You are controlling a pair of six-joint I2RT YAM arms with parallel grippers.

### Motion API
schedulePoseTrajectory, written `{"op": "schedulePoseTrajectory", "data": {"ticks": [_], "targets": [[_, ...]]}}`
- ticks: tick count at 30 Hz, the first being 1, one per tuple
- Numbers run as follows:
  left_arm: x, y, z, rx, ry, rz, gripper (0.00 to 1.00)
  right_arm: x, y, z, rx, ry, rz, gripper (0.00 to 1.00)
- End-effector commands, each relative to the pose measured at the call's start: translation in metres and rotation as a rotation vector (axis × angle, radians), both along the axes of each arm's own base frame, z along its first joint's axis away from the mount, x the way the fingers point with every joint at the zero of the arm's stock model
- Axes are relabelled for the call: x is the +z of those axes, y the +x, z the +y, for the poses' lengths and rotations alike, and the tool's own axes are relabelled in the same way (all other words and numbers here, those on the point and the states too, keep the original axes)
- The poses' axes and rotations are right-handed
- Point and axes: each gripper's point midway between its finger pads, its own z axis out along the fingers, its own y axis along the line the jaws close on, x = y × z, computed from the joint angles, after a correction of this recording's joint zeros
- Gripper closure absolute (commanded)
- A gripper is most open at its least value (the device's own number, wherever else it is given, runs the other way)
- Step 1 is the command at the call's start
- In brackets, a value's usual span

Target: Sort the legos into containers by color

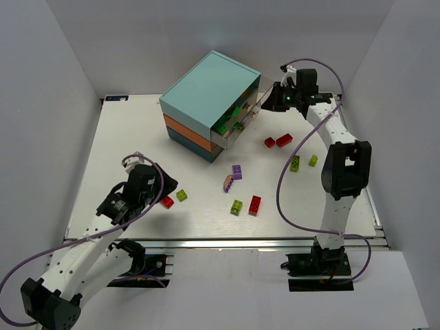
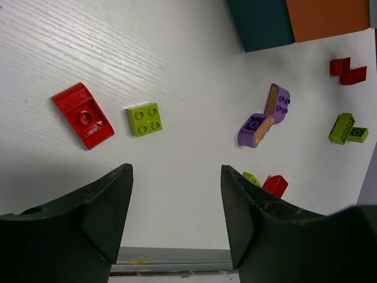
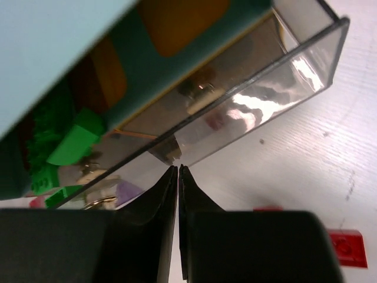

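The chest (image 1: 206,96) has light teal, orange and dark teal layers, and its top clear drawer stands pulled out to the right with green bricks (image 1: 234,113) inside. My right gripper (image 1: 273,102) is shut and empty, its tips (image 3: 178,168) right against the clear front of a drawer (image 3: 253,106); green bricks (image 3: 73,144) show inside. My left gripper (image 2: 177,171) is open and empty, held above the table. A red brick (image 2: 82,115) and a yellow-green brick (image 2: 144,119) lie just ahead of it to the left.
Loose on the table: purple bricks (image 1: 234,176), a yellow-green brick (image 1: 236,206) beside a red one (image 1: 255,204), red bricks (image 1: 278,141), and yellow-green bricks (image 1: 302,161). White walls close in the table. The near metal edge (image 1: 227,242) runs along the front.
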Motion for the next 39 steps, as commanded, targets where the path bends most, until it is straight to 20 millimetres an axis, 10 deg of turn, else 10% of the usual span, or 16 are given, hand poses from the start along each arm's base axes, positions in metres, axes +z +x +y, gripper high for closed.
{"op": "schedulePoseTrajectory", "data": {"ticks": [1,10,21,39], "targets": [[-0.002,0.000,0.001,0.033,-0.028,0.001,0.29,0.039,0.004,0.028,0.088,0.101,-0.071,0.90],[0.002,0.001,0.002,0.043,-0.023,0.019,0.27,0.040,0.018,0.064,0.162,0.185,-0.068,0.68],[0.006,-0.002,0.002,0.072,-0.053,0.015,0.27,0.043,0.029,0.091,0.194,0.271,-0.075,0.67],[0.006,-0.003,-0.001,0.072,-0.077,0.017,0.33,-0.005,0.037,0.040,0.148,0.074,-0.122,0.36]]}}
